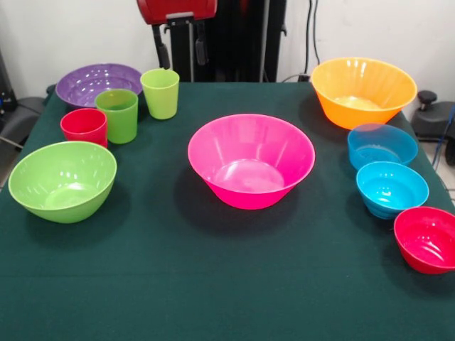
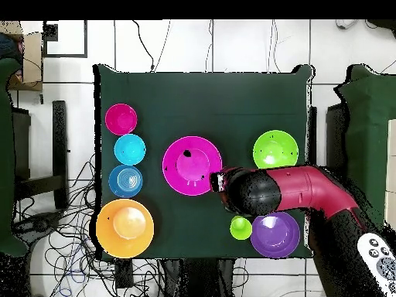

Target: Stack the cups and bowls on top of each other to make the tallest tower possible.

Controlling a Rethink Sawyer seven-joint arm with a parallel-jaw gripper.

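Three cups stand at the left rear of the front view: a short red cup, a green cup and a lime cup. Behind them lies the shallow purple bowl. The large lime-green bowl sits front left, and the pink bowl is in the middle. The orange bowl is back right. Along the right edge run the small blue bowl, turquoise bowl and red bowl. My gripper hangs open and empty above the table, just right of the lime cup.
In the overhead view my red arm reaches across the table between the lime-green and purple bowls, hiding the red and green cups. Every piece stands on the dark green cloth. Cables and dark chairs surround the table.
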